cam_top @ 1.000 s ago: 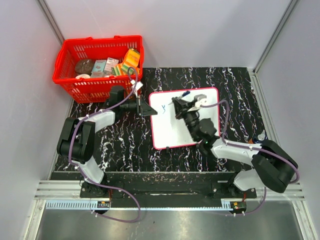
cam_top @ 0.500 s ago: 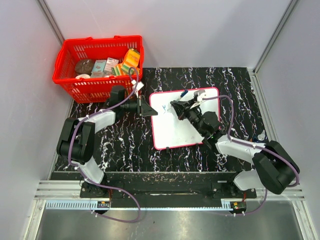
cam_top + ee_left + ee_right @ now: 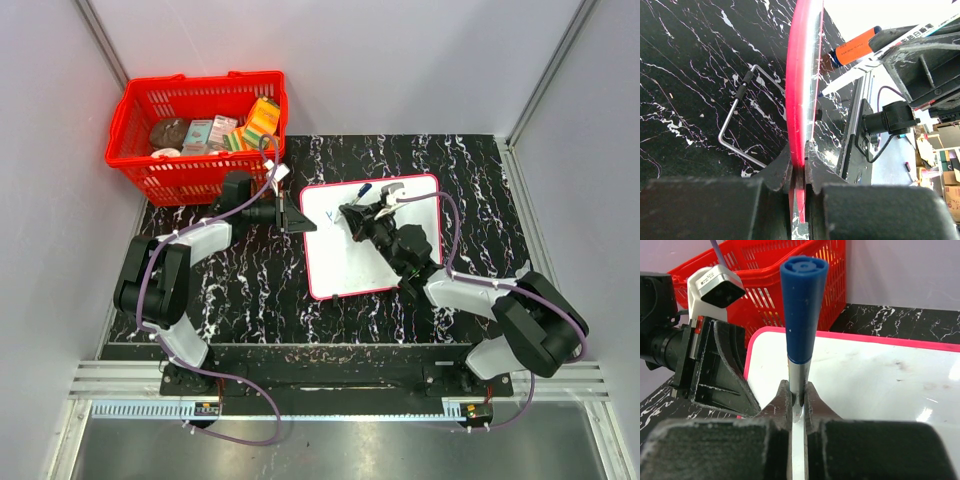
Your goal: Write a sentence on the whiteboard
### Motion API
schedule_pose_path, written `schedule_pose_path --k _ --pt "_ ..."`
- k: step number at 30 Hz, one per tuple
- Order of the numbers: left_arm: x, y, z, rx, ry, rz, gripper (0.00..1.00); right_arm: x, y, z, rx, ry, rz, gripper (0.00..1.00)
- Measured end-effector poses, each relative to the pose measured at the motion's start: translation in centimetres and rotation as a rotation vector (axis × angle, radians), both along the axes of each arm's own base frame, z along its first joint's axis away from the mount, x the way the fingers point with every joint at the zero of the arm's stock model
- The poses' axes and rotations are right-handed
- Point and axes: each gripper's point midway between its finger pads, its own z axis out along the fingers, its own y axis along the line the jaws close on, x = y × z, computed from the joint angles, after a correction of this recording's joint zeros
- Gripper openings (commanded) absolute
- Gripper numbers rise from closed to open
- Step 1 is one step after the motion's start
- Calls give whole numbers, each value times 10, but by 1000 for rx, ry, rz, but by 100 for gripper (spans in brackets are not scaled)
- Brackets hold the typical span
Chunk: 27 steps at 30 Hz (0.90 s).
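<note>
Top external view shows you first the black table with white marble veins [image 3: 250,290], which carries everything. At its far left corner stands the red plastic basket with lattice walls [image 3: 160,180], filled with small packets and boxes.

Next in size is the flat rectangular whiteboard with a thin red frame [image 3: 340,265]. It stands tilted up on the table to the right of the basket and a little nearer to the arms, and it is slightly rotated.

Your left gripper [image 3: 302,224] reaches in from the left. In the left wrist view its two fingers [image 3: 782,167] are closed on the red frame at the board's left edge.

Your right gripper [image 3: 358,215] is over the upper middle of the board. In the right wrist view its jaws are pressed together on the pale barrel of a marker with a blue end [image 3: 802,305], which stands up between them.

Of the sentence [image 3: 329,212] you can see only one small blue stroke on the upper left part of the white surface, too small to read.
</note>
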Motion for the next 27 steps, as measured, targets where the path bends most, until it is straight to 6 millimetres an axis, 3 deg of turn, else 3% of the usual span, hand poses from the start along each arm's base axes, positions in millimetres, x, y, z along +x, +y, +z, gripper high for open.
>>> schedule_pose_path --k 10,27 --pt "-1 0 -1 2 -3 -3 0 1 -6 18 24 -56 -34 0" --pt "-2 0 -2 7 4 -6 0 7 -6 1 -5 -27 -69 0"
